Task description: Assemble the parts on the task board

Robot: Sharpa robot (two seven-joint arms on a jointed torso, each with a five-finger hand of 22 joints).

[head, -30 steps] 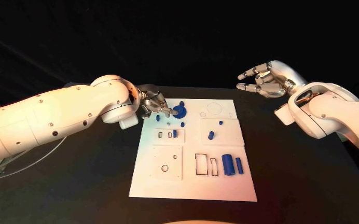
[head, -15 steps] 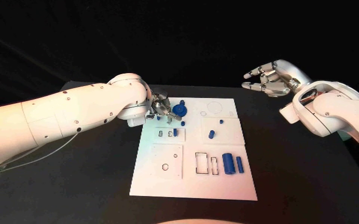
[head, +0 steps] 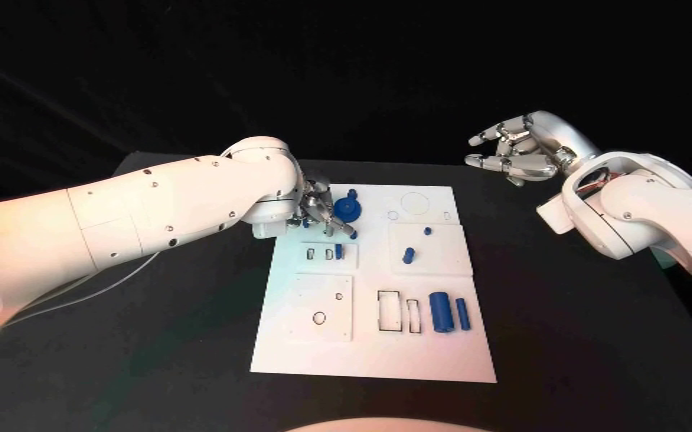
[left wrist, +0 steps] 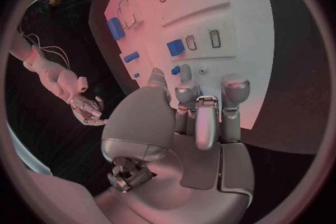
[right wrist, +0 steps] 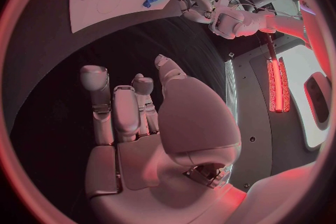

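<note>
Watching our left robot hand point(head: 319, 204) with fingertips at a small blue peg just in front of the round blue part point(head: 345, 211) upper-left on the task board point(head: 375, 352), grip unclear.

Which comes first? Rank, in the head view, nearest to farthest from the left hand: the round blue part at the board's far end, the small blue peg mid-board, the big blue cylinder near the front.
1. Round blue part, right beside the left hand, far left of the board.
2. Small blue peg, mid-board, toward the right.
3. Big blue cylinder, front right.
</note>
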